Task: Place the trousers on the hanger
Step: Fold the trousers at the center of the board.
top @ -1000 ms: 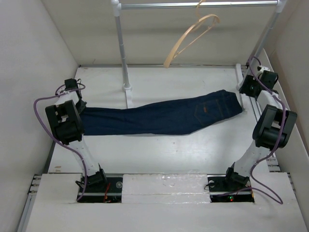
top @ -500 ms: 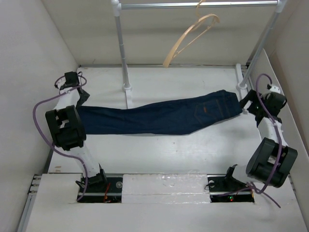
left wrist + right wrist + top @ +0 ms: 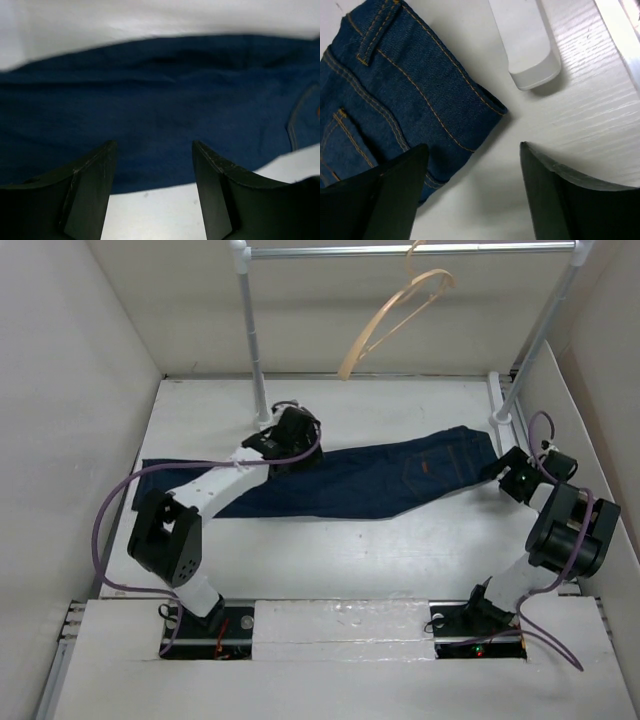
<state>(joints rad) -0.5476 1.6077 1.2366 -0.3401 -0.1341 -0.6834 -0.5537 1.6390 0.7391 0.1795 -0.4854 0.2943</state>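
The trousers (image 3: 350, 480) lie flat across the bench (image 3: 330, 550), waistband to the right, 2 legs running left; the hanger (image 3: 440, 277) hangs from the rail (image 3: 400, 251) at the far side, well apart. The denim looks heavy, soft and limp, so it will likely sag wherever unsupported. The left end effector (image 3: 152, 150) hovers partly open over the mid-leg; the right end effector (image 3: 472, 150), wide open, sits just beside the waistband corner. The best hold is probably the thick stitched waistband, plus a pinch of leg cloth.

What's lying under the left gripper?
Under the left gripper lie the dark blue trousers, spread on the white table. Anything beneath the cloth is covered.
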